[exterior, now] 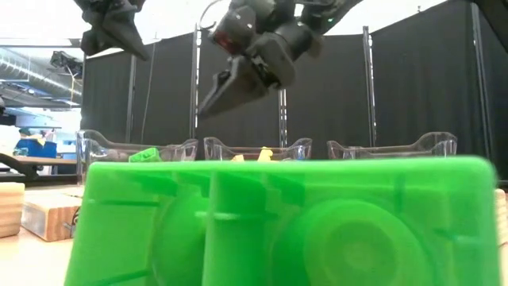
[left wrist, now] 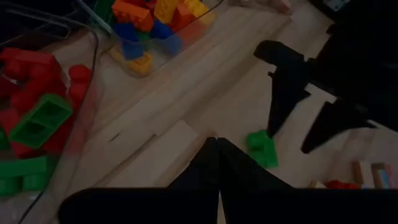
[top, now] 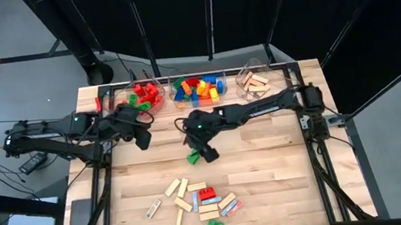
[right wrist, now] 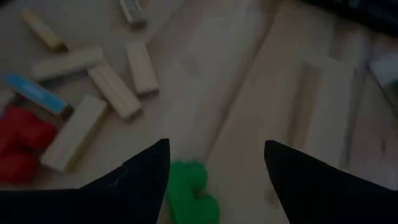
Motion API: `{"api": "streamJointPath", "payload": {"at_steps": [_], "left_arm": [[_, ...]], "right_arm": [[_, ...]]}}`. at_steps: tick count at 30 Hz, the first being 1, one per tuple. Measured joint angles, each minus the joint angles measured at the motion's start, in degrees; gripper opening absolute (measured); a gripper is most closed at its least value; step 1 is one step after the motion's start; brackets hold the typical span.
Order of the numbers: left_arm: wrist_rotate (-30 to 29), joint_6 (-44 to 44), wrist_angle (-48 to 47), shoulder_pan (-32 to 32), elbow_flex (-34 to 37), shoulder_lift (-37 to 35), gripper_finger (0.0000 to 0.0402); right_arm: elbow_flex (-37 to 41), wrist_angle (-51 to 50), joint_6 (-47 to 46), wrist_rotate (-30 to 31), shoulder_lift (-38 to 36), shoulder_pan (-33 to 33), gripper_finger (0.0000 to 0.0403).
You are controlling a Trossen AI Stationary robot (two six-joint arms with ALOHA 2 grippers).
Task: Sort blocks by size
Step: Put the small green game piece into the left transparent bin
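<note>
- Three clear bins (top: 258, 83) line the far edge of the counter (top: 266, 158) in the high view: red and green bricks in the left one, mixed colours in the middle one, tan bars in the right one. A loose pile of blocks (top: 195, 200) lies near the front edge, its wooden bars pointing every way. One small green brick (top: 193, 157) lies alone mid-counter, just beside the right tool (top: 207, 154), whose fingers stand apart. The left tool (top: 143, 138) hangs near the left bin.
- Low view: a large green brick (exterior: 286, 222) fills the foreground, its long axis across the picture, hollow underside facing the camera. Both tools hang above the counter.
- Left wrist view: the left tool's fingers (left wrist: 208, 165) are pressed together, holding nothing; the small green brick sits beyond them.
- Right wrist view: the right tool's spread fingers (right wrist: 146, 174) stand over the small green brick, not touching it.
</note>
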State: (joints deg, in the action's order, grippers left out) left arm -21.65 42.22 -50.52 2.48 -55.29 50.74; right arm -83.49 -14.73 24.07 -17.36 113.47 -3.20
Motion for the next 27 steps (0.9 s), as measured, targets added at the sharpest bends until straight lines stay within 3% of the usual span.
{"api": "streamJointPath", "payload": {"at_steps": [7,12,18,27], "left_arm": [[-0.71,0.02,-0.22,0.0,0.0,-0.8,0.0002],[-3.51,-0.07,-0.4,0.01,-2.14,-5.19,0.0002],[-9.22,-0.58,-0.35,0.02,-3.93,-12.47,0.0002],[-12.22,0.0,-3.09,0.02,-3.91,-18.38,0.0002]], "right_arm": [[-3.66,-1.18,0.25,-5.21,6.14,0.0,0.0271],[-5.31,-3.35,-0.5,-7.8,10.23,0.57,0.028],[-6.22,-4.5,-0.07,-7.51,11.19,0.38,0.0281],[-4.45,-7.72,6.45,-4.06,11.16,-0.35,0.0269]]}}
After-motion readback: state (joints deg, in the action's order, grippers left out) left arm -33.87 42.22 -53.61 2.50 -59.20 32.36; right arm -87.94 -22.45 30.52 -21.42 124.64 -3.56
